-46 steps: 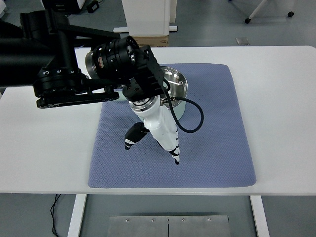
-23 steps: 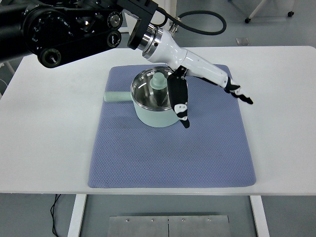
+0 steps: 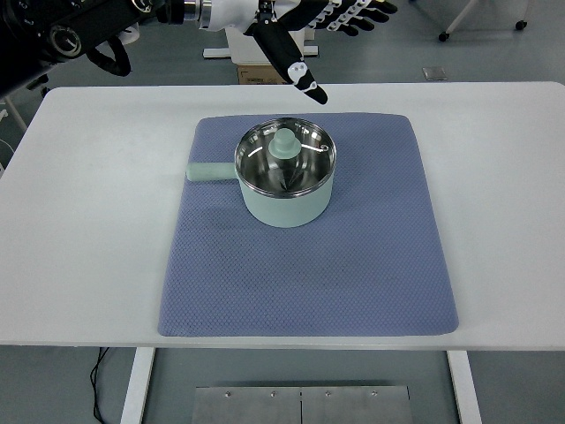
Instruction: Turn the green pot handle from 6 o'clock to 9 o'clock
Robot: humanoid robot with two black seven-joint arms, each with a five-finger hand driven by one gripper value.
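A pale green pot (image 3: 285, 181) with a glass lid and a green knob (image 3: 284, 144) stands on the blue mat (image 3: 353, 265), toward its far middle. Its handle (image 3: 210, 171) sticks out to the left, at 9 o'clock. My left hand (image 3: 331, 35) is raised high beyond the table's far edge, well clear of the pot. Its fingers (image 3: 357, 18) are spread and its thumb (image 3: 296, 69) hangs down, holding nothing. The right arm does not show.
The mat lies on a white table (image 3: 79, 221). Beyond the far edge stand a white cabinet base with a cardboard box (image 3: 265, 71) and chair castors (image 3: 481, 22) on the grey floor.
The left hand lifted off the mat, swung up past the pot and withdrew to the top edge. The pot came into full view with its handle pointing left.
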